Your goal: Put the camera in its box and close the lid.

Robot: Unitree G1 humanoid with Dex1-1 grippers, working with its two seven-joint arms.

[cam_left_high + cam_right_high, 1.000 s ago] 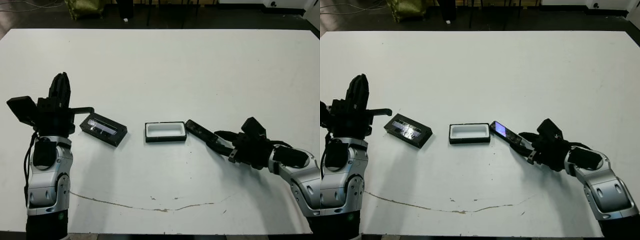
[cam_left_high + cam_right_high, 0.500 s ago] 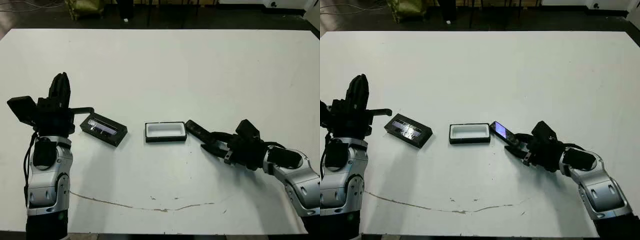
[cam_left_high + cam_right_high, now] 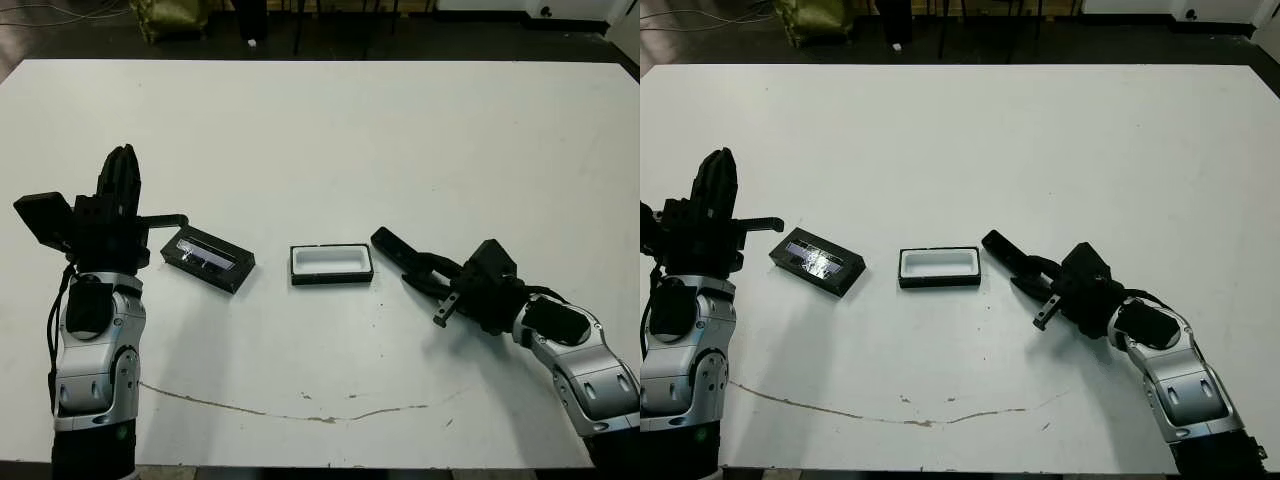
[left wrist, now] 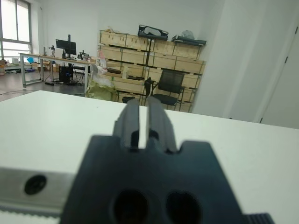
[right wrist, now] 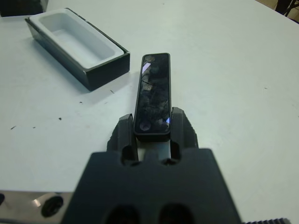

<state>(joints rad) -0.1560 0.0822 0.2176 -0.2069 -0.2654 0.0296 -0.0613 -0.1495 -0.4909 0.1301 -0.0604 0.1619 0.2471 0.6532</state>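
My right gripper (image 5: 152,128) clamped on the camera (image 5: 153,95), the box (image 5: 77,44) just beyond its tip, my left gripper (image 4: 144,122) fingers together, raised.

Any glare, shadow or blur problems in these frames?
Head views: sharp, even light, soft shadows under the arms; glare on the lid window. Right wrist view: reflections on the camera, the pincer body near the lens blurred. Left wrist view: pincer body blurred, background room sharp.
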